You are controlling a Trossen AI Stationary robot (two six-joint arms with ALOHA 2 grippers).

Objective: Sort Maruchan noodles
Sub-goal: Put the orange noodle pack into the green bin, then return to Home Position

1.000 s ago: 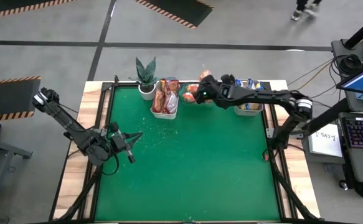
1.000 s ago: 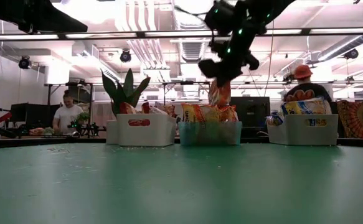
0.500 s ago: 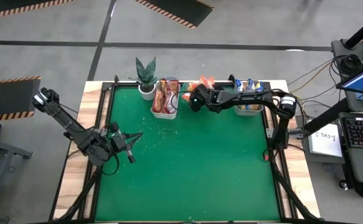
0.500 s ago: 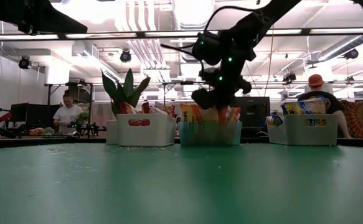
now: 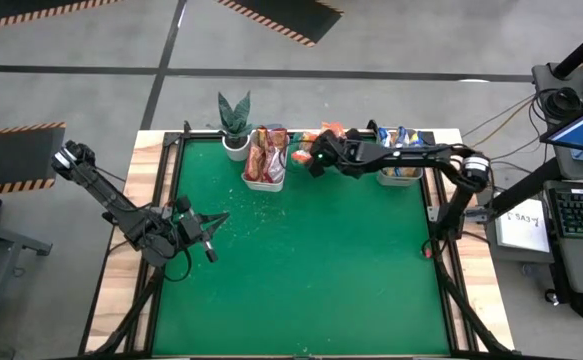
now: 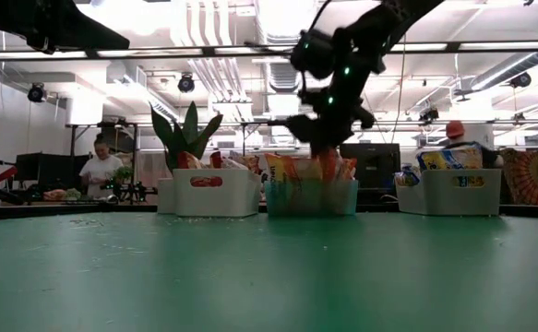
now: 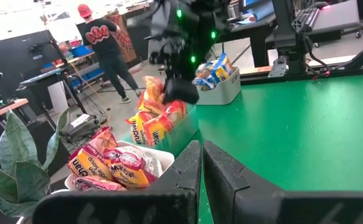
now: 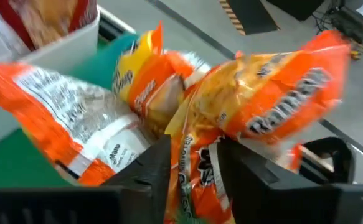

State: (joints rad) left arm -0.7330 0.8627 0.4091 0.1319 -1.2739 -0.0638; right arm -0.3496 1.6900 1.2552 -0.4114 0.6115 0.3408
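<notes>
The Maruchan noodles stand sorted in three bins along the table's far edge. Red-brown packets [image 5: 267, 155] fill the left white bin [image 6: 209, 195], orange ones [image 6: 285, 168] the teal bin [image 6: 310, 197], and blue-marked ones [image 6: 448, 157] the right white bin [image 6: 448, 195]. My right gripper [image 6: 327, 143] hangs just above the teal bin, open, a finger on either side of an upright orange packet [image 8: 193, 155]. My left gripper [image 5: 219, 220] waits shut above the table near its left edge. My right gripper comes from above, pointing down, with its fingers [image 8: 159, 165] on either side of the orange packet's top edge [image 6: 328, 159]. The packet's lower part sits in the teal bin among other orange packets. Whether the fingers touch it, I cannot tell.
A potted plant [image 5: 235, 125] stands left of the white bin at the far left corner. The green mat [image 5: 301, 270] spreads wide in front of the bins. People [image 6: 98, 171] and workbenches show in the room beyond the far edge.
My right gripper, with an orange packet hanging below it above the teal bin, dipped down into the bin and then rose a little. The packet has gone down with it and now stands upright in the teal bin among the other orange ones.
</notes>
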